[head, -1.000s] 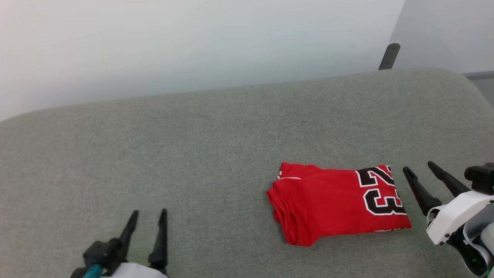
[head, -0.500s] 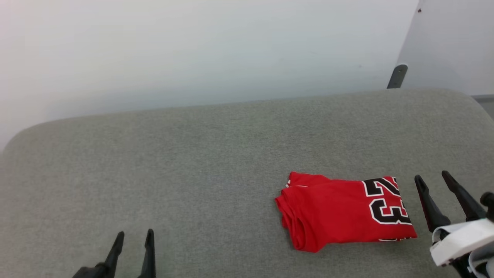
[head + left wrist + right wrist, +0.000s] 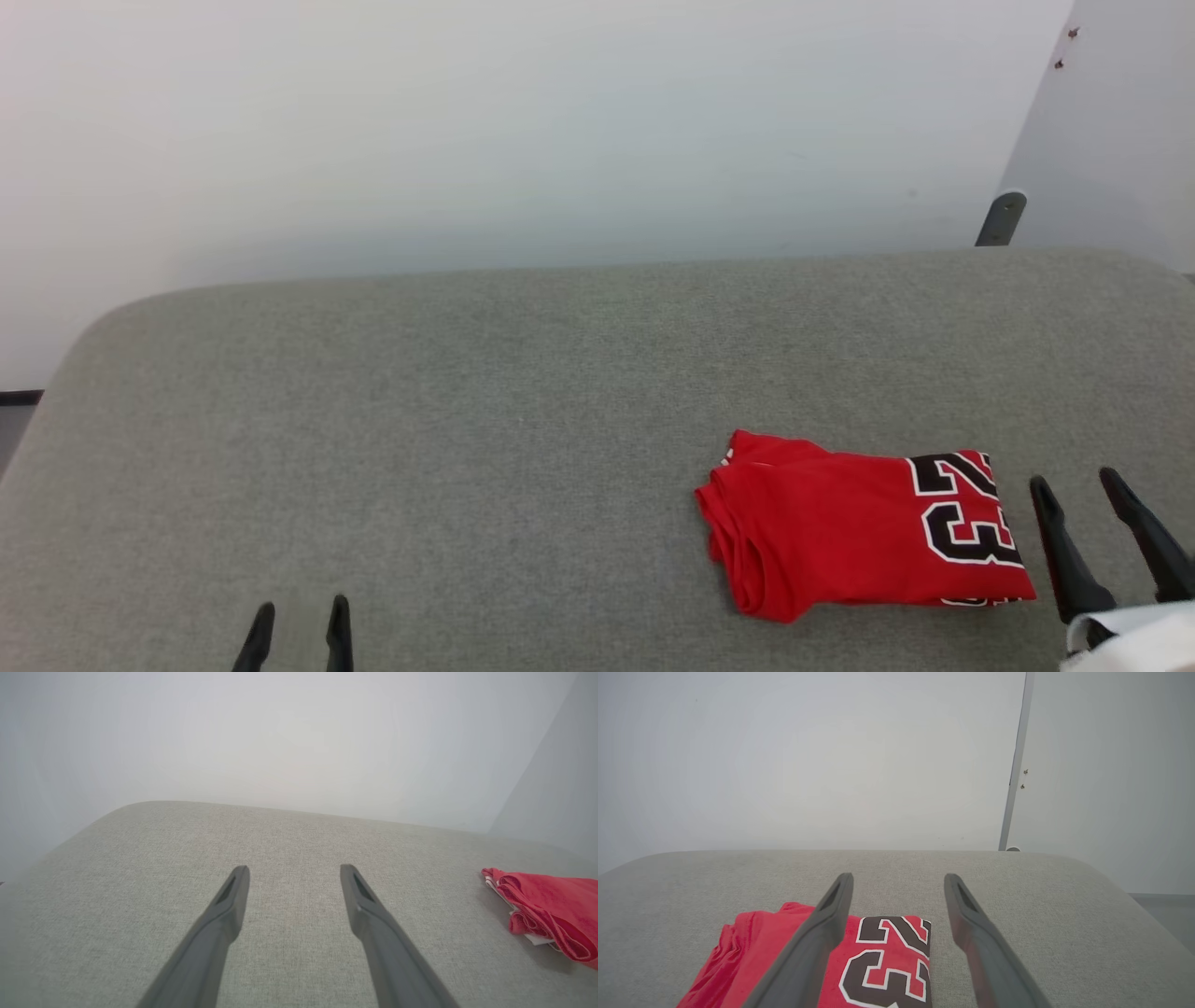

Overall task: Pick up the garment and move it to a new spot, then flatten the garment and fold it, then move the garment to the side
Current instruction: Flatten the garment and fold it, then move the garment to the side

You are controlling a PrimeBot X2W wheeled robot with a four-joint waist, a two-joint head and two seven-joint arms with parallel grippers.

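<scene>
The garment (image 3: 859, 534), a red jersey folded into a compact rectangle with a black, white-outlined 23 facing up, lies on the grey cushion (image 3: 467, 392) at the right front. My right gripper (image 3: 1075, 487) hovers just right of it, open and empty. In the right wrist view the garment (image 3: 887, 961) sits below and left of that gripper (image 3: 899, 879). My left gripper (image 3: 301, 607) stands open and empty at the lower left, far from the jersey. The left wrist view has the garment's (image 3: 546, 910) rolled red and white edge at the far right, well apart from the left gripper (image 3: 294, 869).
The grey upholstered cushion has rounded edges and sits against a white wall (image 3: 523, 131). A dark post (image 3: 1001, 219) stands behind its far right corner beside a pale panel (image 3: 1120, 140). Bare cushion stretches left of the jersey.
The head camera has tilted up, so everything sits lower in the picture. Both grippers have drawn back toward the bottom edge and stay open. The garment lies as before.
</scene>
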